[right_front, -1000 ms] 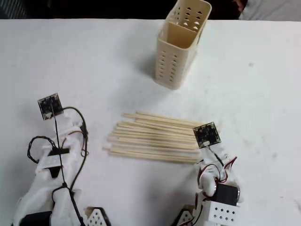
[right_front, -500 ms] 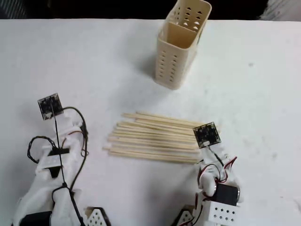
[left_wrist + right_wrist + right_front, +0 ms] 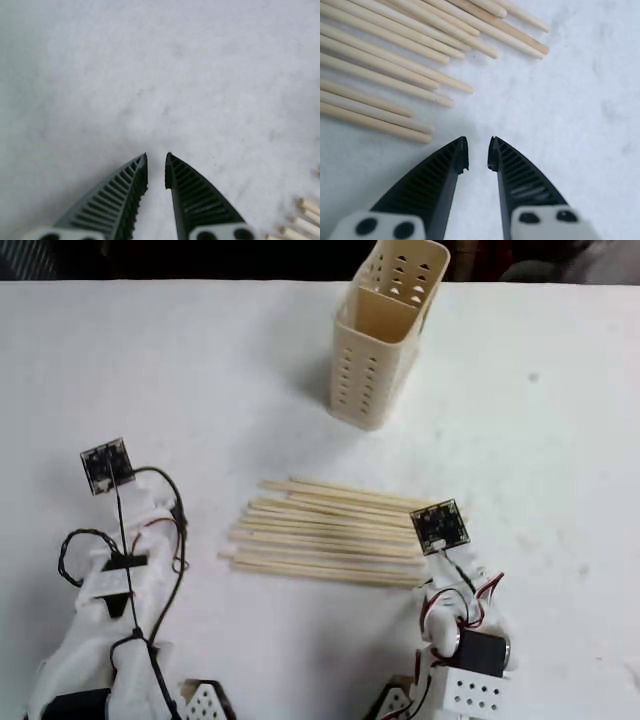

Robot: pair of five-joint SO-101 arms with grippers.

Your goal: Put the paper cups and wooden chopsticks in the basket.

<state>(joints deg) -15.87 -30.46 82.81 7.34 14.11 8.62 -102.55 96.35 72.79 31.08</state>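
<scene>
1. Wooden chopsticks (image 3: 330, 535), pale round sticks bundled flat on white table (image 3: 150, 370); long axis crosswise, side to side before both arms.
2. Nearest to right gripper (image 3: 477, 152): stick ends just ahead, jaws a narrow gap apart, empty.
3. Left gripper (image 3: 156, 167) likewise slightly parted, empty, farther from the bundle.
4. Cream perforated plastic basket (image 3: 385, 335) upright, well beyond.
5. Bundle's right ends hidden under small black wrist camera board (image 3: 440, 527).
</scene>
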